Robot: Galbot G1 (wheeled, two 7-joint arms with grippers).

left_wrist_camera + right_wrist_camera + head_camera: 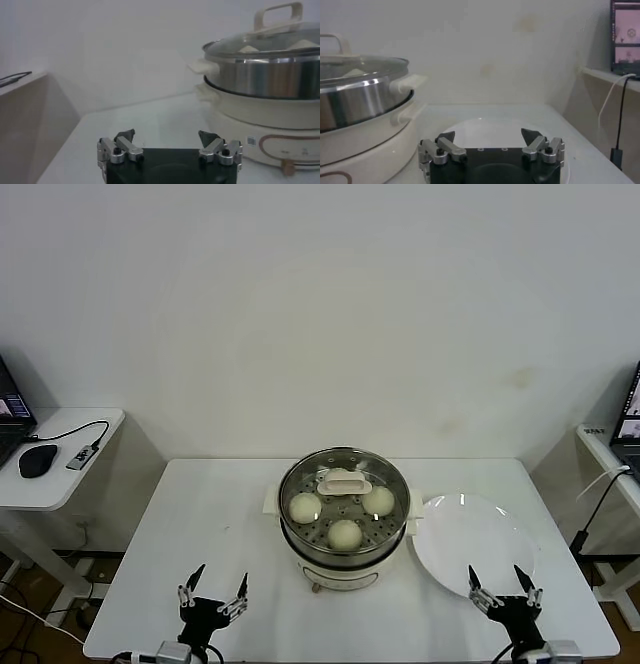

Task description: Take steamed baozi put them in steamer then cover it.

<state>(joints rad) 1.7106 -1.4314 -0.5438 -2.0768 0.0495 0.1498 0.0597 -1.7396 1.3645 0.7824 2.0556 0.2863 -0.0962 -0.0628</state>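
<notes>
The steamer (343, 562) stands mid-table, a shiny steel basket on a cream pot base. Its glass cover (344, 481) sits closed on top, and through it I see several cream-white baozi (305, 507) inside. My left gripper (220, 574) hangs open and empty near the table's front edge, to the left of the pot. My right gripper (495, 570) is open and empty over the front rim of the white plate. The left wrist view shows the left gripper (166, 134) open, with the steamer (265, 80) and cover (270, 37) beyond. The right wrist view shows the right gripper (488, 133) open beside the steamer (355, 95).
An empty white plate (470, 534) (485, 125) lies right of the pot. A side table at the left holds a black mouse (38, 460) and a cable. Another desk with a screen (625, 30) and a hanging cable stands at the right.
</notes>
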